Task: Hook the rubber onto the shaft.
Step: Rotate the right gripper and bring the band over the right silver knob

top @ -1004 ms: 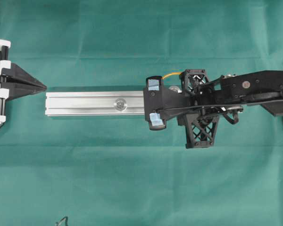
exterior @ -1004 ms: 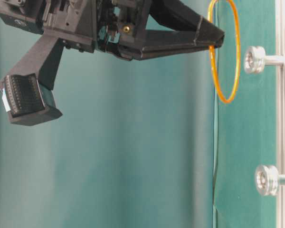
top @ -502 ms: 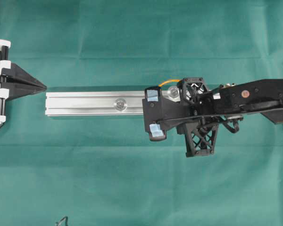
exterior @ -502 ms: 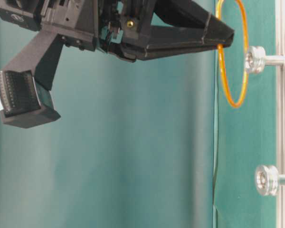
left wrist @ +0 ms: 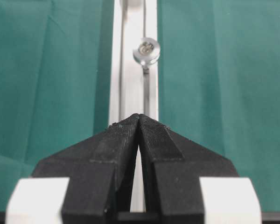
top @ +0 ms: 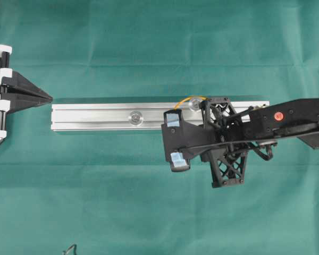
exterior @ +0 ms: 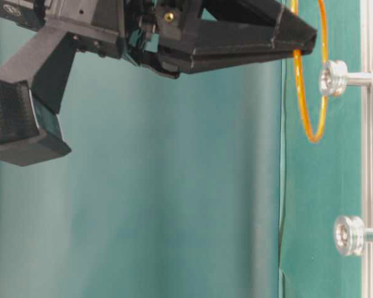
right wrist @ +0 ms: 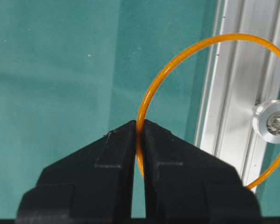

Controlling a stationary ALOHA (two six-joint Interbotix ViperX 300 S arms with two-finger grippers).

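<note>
Rubber [right wrist: 177, 60] in right hand [right wrist: 139, 128], over rail [top: 95, 117] shaft [right wrist: 273, 121].

Overhead looks straight down; table-level sits close; both wrist views share the rail [left wrist: 130, 70].

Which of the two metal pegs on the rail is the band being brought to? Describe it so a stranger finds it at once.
Find the long aluminium rail lying across the green cloth. Two round silver pegs stand on it; take the peg nearer the right arm, not the middle peg. Only this one has the orange band, pinched in the right gripper, hanging beside it.
</note>
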